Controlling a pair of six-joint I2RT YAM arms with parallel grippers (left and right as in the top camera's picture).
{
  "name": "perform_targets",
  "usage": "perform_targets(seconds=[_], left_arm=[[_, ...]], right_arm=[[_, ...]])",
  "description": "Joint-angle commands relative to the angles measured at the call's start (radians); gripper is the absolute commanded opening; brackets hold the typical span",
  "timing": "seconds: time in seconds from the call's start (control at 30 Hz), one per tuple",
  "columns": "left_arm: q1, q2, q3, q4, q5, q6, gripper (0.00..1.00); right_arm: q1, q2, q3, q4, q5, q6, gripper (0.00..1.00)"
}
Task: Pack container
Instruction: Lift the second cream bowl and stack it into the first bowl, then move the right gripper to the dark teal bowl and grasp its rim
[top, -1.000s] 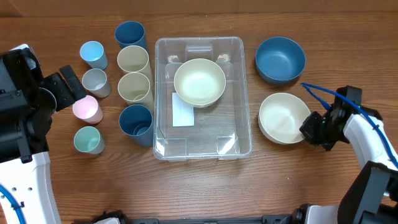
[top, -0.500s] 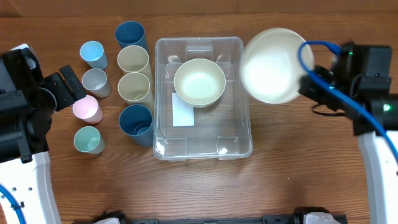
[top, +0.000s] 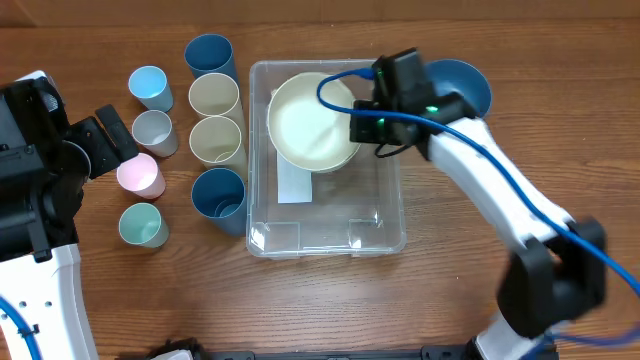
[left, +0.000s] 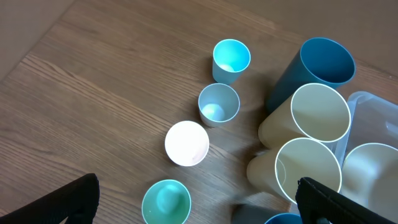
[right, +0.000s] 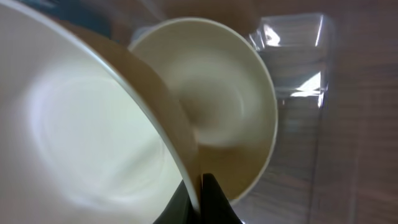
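The container (top: 330, 235), a large clear bin, sits mid-table. My right gripper (top: 366, 126) is shut on the rim of a cream bowl (top: 308, 120) and holds it over the bin's far half. The right wrist view shows that held bowl (right: 81, 124) tilted, its rim pinched at my right gripper (right: 199, 194), with a second cream bowl (right: 217, 106) below it inside the container (right: 298, 56). My left gripper (top: 118, 148) hangs open over the cups at the left, its black fingers (left: 68, 202) wide apart around nothing.
A blue bowl (top: 468, 88) stands right of the bin, partly behind my right arm. Several cups stand left of the bin: two tall blue (left: 323, 62), two cream (left: 320, 112), cyan (left: 231, 56), grey (left: 218, 104), pink (left: 186, 143), teal (left: 166, 200).
My right gripper lifted the cream bowl off the table right of the bin and carried it left, over the bowl in the bin. The left arm stayed still.
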Motion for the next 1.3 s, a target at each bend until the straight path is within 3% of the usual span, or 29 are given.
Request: perform_targets(seconds=[0.0, 0.07, 0.1, 0.2, 0.33, 0.53, 0.77, 1.0, 1.27], left_arm=[[0.005, 0.002, 0.022, 0.001, -0.009, 0.024, 1.00], [0.005, 0.002, 0.022, 0.001, -0.009, 0.024, 1.00], [0.005, 0.002, 0.022, 0.001, -0.009, 0.023, 1.00], [0.005, 0.002, 0.022, 0.001, -0.009, 0.024, 1.00], [0.005, 0.002, 0.022, 0.001, -0.009, 0.024, 1.00], [0.005, 0.002, 0.022, 0.001, -0.009, 0.023, 1.00], [0.005, 0.002, 0.022, 0.001, -0.009, 0.023, 1.00], [0.005, 0.002, 0.022, 0.001, -0.009, 0.024, 1.00], [0.005, 0.002, 0.022, 0.001, -0.009, 0.024, 1.00]], right_arm=[[-0.003, 0.041, 0.008, 0.053, 0.032, -0.003, 0.04], [-0.003, 0.040, 0.008, 0.057, 0.083, -0.003, 0.06], [-0.003, 0.035, 0.012, 0.056, 0.086, -0.004, 0.19], [-0.003, 0.021, 0.048, 0.008, 0.082, -0.028, 0.28], [-0.007, -0.019, 0.127, -0.071, 0.082, -0.073, 0.48], [-0.080, -0.125, 0.192, -0.105, 0.083, -0.074, 0.49], [-0.333, -0.170, 0.192, -0.142, 0.083, -0.048, 0.54], [-0.557, -0.016, 0.191, -0.153, 0.082, -0.048, 0.54], [-0.582, 0.183, 0.191, -0.080, 0.078, 0.006, 0.53]])
